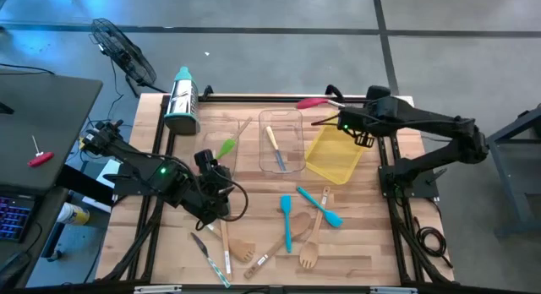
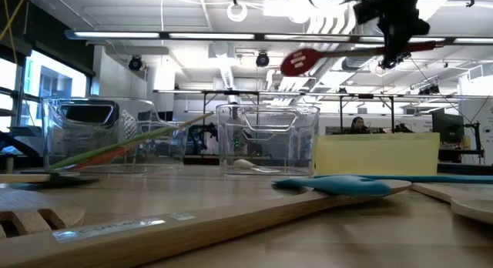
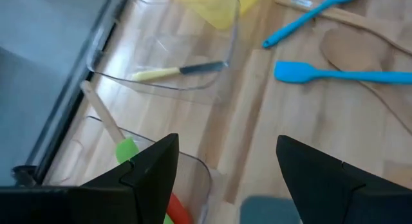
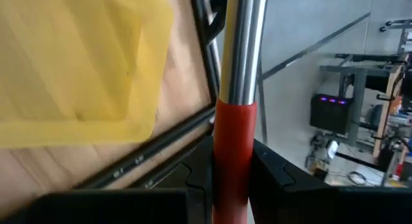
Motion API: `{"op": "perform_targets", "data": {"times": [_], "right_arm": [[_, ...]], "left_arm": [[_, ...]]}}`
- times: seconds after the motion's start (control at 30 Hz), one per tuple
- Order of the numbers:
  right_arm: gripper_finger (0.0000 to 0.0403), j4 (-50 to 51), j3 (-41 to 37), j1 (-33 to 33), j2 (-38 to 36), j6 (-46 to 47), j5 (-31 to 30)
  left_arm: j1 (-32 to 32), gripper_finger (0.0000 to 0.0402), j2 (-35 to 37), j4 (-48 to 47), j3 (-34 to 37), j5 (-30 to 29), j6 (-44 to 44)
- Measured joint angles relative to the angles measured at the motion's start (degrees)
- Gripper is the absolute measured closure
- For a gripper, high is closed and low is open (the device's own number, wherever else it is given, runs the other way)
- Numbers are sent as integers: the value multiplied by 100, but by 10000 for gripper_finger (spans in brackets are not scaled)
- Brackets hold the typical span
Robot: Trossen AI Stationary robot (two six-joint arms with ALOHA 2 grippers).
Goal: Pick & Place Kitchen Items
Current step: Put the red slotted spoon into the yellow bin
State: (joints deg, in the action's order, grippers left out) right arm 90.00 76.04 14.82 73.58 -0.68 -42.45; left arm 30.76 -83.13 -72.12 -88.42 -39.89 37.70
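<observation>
Holding red spoon (image 1: pixel 314 100) aloft just inside counter's (image 1: pixel 363 243) far edge, right gripper (image 1: pixel 347 121) fingers clamped on its handle, near yellow bin (image 1: pixel 335 155). Left gripper (image 1: pixel 221 177) fingers apart above clear bin (image 1: pixel 281 140) area. Teal spatulas (image 1: pixel 287 220), wooden forks (image 1: pixel 308 258) lie on counter.

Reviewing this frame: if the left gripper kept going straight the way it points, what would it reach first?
Probably the near clear bin holding the green spatula; the open left gripper aims just over its rim, though depth is unclear.

A knife (image 1: pixel 274 145) lies in the bin (image 1: pixel 281 117) left of the tray (image 1: pixel 334 154).
</observation>
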Motion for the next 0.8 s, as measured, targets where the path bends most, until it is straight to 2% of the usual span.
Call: {"op": "perform_targets", "data": {"times": [0.27,0.5,0.6,0.8], "right_arm": [[351,7,-845,-137,-299,24,-448],[351,0,-1297,-147,-546,77,-784],[351,-1,-1478,-150,-539,-175,-1244],[351,11,-1597,-145,-426,-816,-2765]], "left_arm": [[-2,146,0,-2,0,-587,-310],[-4,146,0,-8,0,-679,-443],[-4,146,0,-39,0,-649,-443],[-4,146,0,-50,0,-598,-443]]}}
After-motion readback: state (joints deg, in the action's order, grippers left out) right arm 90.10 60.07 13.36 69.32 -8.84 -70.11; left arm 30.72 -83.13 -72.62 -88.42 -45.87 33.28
